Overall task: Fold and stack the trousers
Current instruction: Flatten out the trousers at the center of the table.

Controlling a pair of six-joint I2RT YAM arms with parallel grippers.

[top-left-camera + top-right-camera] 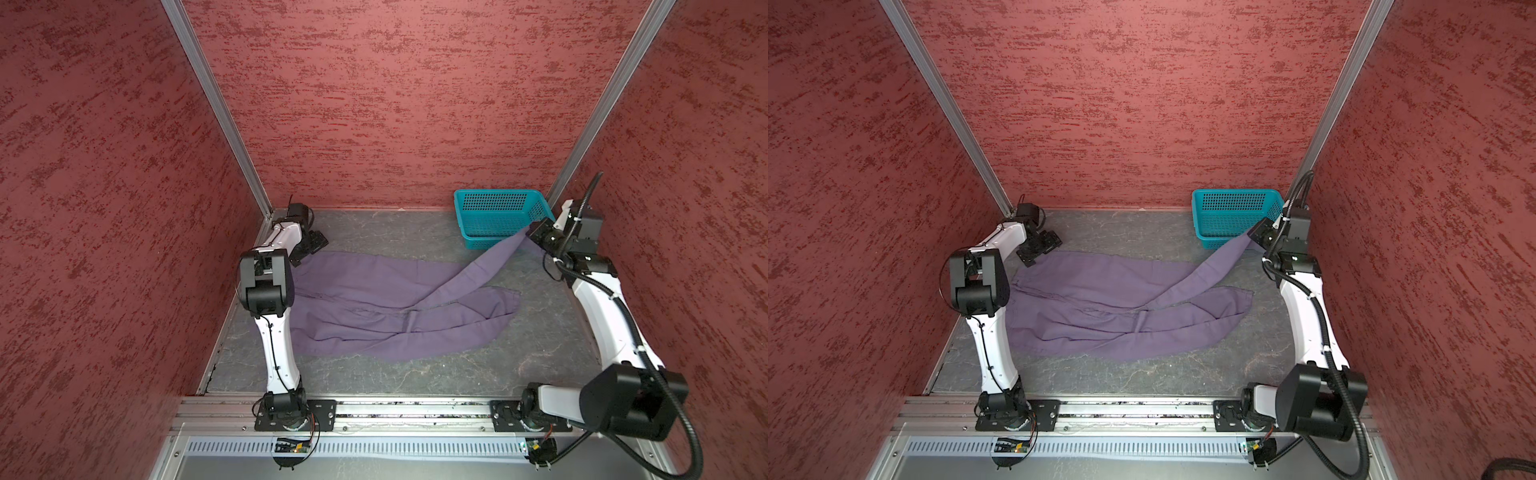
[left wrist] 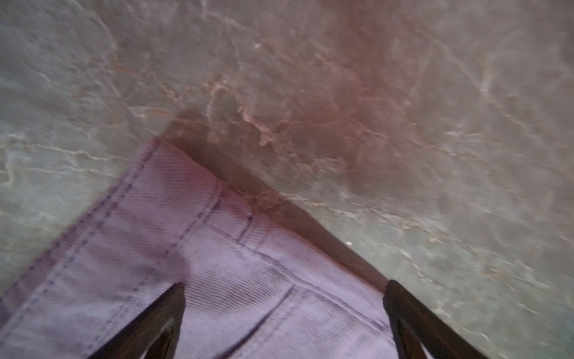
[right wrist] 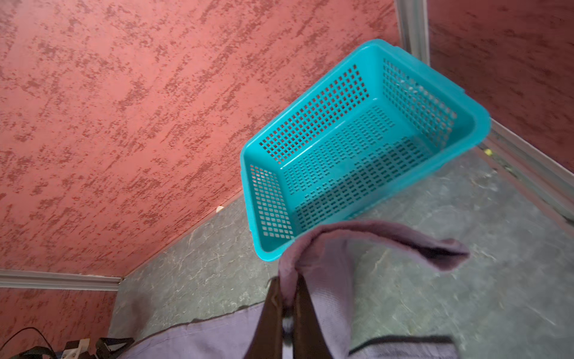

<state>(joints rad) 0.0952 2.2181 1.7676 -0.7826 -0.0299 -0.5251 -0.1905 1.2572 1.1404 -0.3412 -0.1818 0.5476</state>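
Beside basket (image 1: 490,205), leg hem (image 3: 326,239) of trousers (image 1: 374,307) is clamped by right gripper (image 3: 289,286). Left gripper (image 2: 285,284) is spread apart over waistband corner (image 2: 186,192). Garment is laid lengthwise between them.

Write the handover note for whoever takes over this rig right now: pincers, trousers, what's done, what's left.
Left pincer: open, over a stitched corner of the trousers, holding nothing.
Right pincer: shut on one leg's end, raised in front of the teal basket.
Trousers: spread out and wrinkled on the table, the other leg lying flat.
Done: no fold visible; basket empty.
Left: flatten, fold, stack.
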